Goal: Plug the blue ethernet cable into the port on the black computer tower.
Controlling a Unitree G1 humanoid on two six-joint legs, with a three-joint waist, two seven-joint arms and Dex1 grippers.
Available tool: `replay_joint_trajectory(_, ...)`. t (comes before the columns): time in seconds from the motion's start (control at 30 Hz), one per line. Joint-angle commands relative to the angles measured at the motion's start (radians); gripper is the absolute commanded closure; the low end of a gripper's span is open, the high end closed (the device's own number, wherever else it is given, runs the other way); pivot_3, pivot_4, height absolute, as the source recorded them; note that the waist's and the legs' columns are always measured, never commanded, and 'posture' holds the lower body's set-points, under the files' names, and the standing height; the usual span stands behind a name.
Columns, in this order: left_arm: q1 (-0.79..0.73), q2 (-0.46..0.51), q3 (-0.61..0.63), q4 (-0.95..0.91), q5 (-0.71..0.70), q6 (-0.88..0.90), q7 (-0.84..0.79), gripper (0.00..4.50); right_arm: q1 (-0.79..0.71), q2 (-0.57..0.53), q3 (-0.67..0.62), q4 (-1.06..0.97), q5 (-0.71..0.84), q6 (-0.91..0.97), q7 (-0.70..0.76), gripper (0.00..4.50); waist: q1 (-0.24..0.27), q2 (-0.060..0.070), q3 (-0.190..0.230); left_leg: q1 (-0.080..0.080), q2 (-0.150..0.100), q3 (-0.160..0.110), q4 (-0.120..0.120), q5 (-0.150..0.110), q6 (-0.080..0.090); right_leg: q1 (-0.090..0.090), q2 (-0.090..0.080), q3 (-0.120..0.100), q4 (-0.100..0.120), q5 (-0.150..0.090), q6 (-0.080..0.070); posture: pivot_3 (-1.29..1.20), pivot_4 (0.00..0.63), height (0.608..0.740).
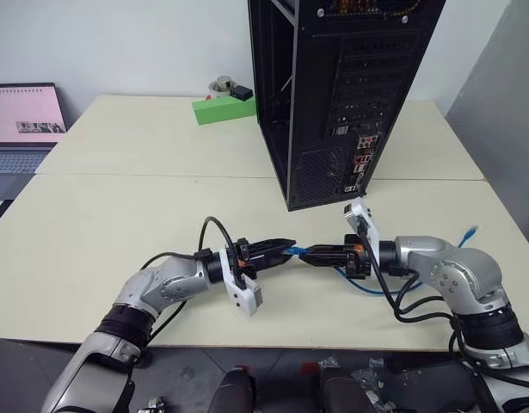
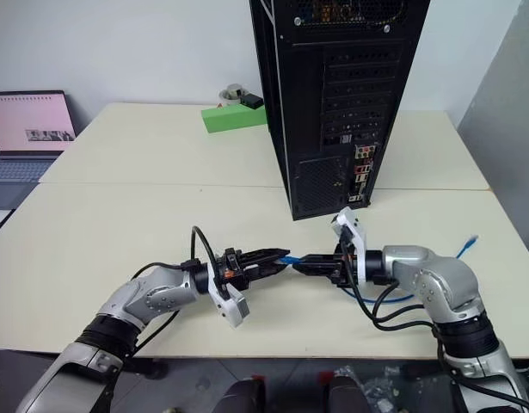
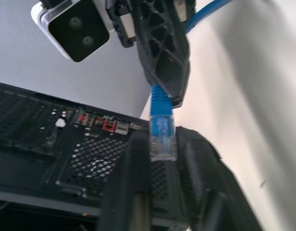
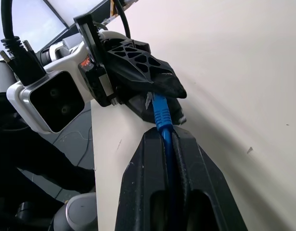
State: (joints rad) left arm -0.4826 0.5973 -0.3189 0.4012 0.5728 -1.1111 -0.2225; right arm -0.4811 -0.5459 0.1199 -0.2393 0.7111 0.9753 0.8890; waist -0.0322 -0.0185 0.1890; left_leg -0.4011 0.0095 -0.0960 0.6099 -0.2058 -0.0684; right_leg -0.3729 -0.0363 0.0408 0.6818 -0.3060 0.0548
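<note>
The blue ethernet cable [image 1: 294, 250] is held in mid-air at the lower centre of the head views, between the two grippers, which face each other tip to tip. The right gripper [image 1: 305, 255] is clamped on the cord just behind the plug. In the left wrist view the clear plug lies between the fingers of the left gripper [image 1: 288, 243], which are slightly apart; whether they press it cannot be told. The black computer tower [image 1: 333, 95] stands at the upper centre, well apart from the plug. The port [image 1: 351, 188], low among the rear connectors, is not yet filled; a handover seems under way, and the carry and insertion remain.
</note>
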Motion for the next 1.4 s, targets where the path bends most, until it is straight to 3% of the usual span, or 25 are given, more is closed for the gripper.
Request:
replay_joint_trajectory(0.03,0.024,0.007,-0.010,0.015,-0.168,0.078,-0.086,2.55,-0.010,-0.020,-0.033,-0.021,0.013,-0.006,0.010,4.50,0.000,0.000,0.000,0.000,0.000,0.000,0.000,0.000,0.000,0.000,0.000,0.000,0.000,0.000,0.000,0.00,0.150,0.740)
replay_joint_trajectory(0.17,0.088,-0.002,-0.002,-0.019,-0.376,0.252,-0.226,1.76,0.013,-0.047,-0.068,-0.033,0.001,-0.024,-0.010,4.50,0.000,0.000,0.000,0.000,0.000,0.000,0.000,0.000,0.000,0.000,0.000,0.000,0.000,0.000,0.000,0.00,0.150,0.740)
replay_joint_trajectory(0.33,0.195,-0.096,0.039,-0.286,-0.656,0.737,-0.312,0.83,0.057,-0.075,-0.190,-0.034,-0.062,-0.107,-0.117,4.50,0.001,0.000,0.000,0.000,0.000,0.000,0.000,0.000,0.000,0.000,0.000,0.000,0.000,0.000,0.000,0.00,0.150,0.740)
replay_joint_trajectory(0.43,0.207,-0.174,0.038,-0.449,-0.722,0.981,-0.282,0.83,0.074,-0.053,-0.241,-0.039,-0.118,-0.155,-0.227,4.50,0.001,0.000,0.000,-0.001,0.000,-0.001,0.001,0.000,0.000,0.000,0.000,0.000,0.000,0.000,0.000,0.00,0.150,0.740)
replay_joint_trajectory(0.6,0.170,-0.325,0.011,-0.564,-0.651,1.232,-0.157,0.83,0.095,0.028,-0.295,-0.073,-0.181,-0.192,-0.412,4.50,0.001,0.000,0.000,0.000,0.000,0.000,0.001,0.000,0.000,0.001,0.000,0.000,0.000,0.000,0.000,0.00,0.150,0.740)
replay_joint_trajectory(0.9,0.094,-0.509,-0.014,-0.562,-0.594,1.409,-0.064,0.83,0.077,0.233,-0.285,-0.153,-0.302,-0.194,-0.738,4.50,-0.001,0.000,0.000,0.000,0.000,0.000,0.000,0.000,0.000,0.000,0.001,0.001,0.000,0.000,0.000,0.00,0.150,0.740)
replay_joint_trajectory(1.4,0.071,-0.542,0.004,-0.521,-0.515,1.399,0.001,0.83,-0.082,0.297,-0.273,0.013,-0.372,-0.224,-0.804,4.50,0.000,0.001,-0.001,0.000,0.000,0.000,0.000,0.000,0.000,0.000,0.001,0.001,0.000,0.000,0.000,0.00,0.150,0.740)
